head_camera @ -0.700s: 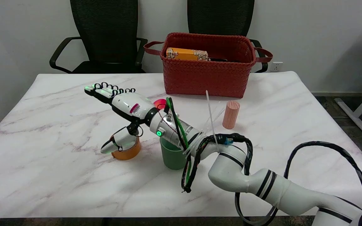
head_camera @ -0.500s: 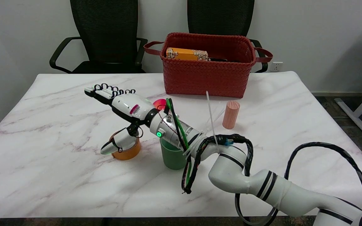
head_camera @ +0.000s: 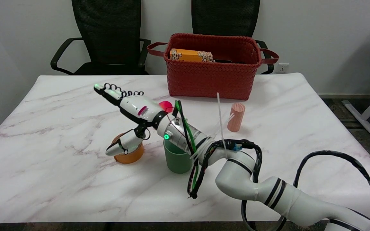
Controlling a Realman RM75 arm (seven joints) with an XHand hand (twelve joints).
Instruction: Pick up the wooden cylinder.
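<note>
Marble table (head_camera: 59, 179), one wooden cylinder (head_camera: 236, 117) (upright), one green cup (head_camera: 176, 158)

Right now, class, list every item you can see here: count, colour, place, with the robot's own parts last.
wooden cylinder: 1, salmon pink, upright on the table in front of the basket.
basket: 1, red woven, far side of the table.
box: 1, orange, inside the basket.
cup: 1, green, under the forearm.
tape roll: 1, orange, under the thumb.
red object: 1, partly hidden behind the wrist.
table: 1, white marble.
chairs: 2, black, behind the table.
right hand: 1, white and black, open, left of the cylinder.
</note>
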